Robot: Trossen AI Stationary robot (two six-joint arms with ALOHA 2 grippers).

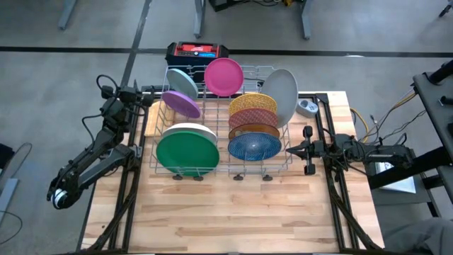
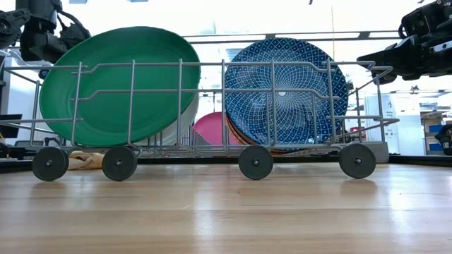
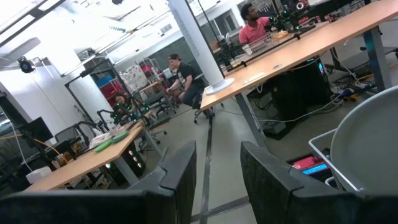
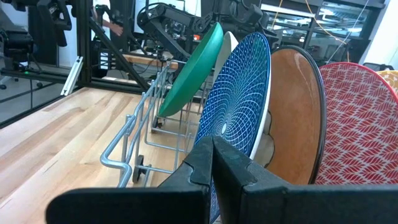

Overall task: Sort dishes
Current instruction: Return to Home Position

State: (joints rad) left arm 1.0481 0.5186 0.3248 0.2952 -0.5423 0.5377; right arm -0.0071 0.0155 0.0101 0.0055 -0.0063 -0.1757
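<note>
Several dishes stand on edge in the silver wire rack point(image 1: 157, 142). The left row holds green point(image 1: 187, 152), white point(image 1: 191, 129), purple point(image 1: 182, 104) and pale blue point(image 1: 182, 83) plates. The right row holds patterned blue point(image 1: 254, 146), brown point(image 1: 253, 131), maroon point(image 1: 253, 117) and yellow point(image 1: 253, 104) ones. A pink plate point(image 1: 224, 76) and a grey plate point(image 1: 281, 95) stand at the far end. My left gripper point(image 1: 147, 98) is open beside the rack's far left corner. My right gripper point(image 1: 289, 150) is shut at the rack's right side, level with the blue plate point(image 4: 239, 93); whether it touches the wire I cannot tell.
A red and black box point(image 1: 197, 52) sits behind the rack, off the table's far edge. A small grey device point(image 1: 306, 107) lies right of the rack. The rack stands on four black wheels point(image 2: 255, 162). Bare wooden tabletop point(image 1: 233, 212) stretches along the near side.
</note>
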